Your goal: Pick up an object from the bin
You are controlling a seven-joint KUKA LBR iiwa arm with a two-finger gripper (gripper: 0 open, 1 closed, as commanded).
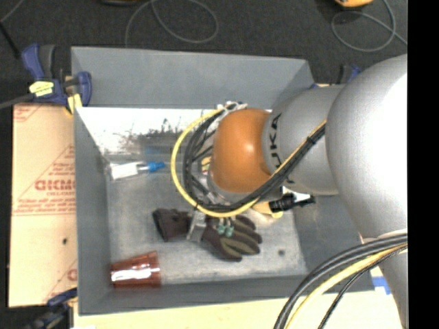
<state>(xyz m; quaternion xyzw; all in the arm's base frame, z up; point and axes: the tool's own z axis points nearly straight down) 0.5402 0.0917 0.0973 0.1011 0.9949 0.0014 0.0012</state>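
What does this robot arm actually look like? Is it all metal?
The arm is thick, rounded and silver-grey, with dark KUKA lettering near its wrist. A smooth orange cover caps the wrist, and black and yellow cables loop around it.

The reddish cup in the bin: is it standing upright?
No, the reddish cup lies on its side in the lower left corner of the bin.

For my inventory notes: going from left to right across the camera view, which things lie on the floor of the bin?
Reddish-brown shiny cylinder → dark olive fabric glove. The white plastic tube with a blue tip is left out: it overlaps the cylinder's span.
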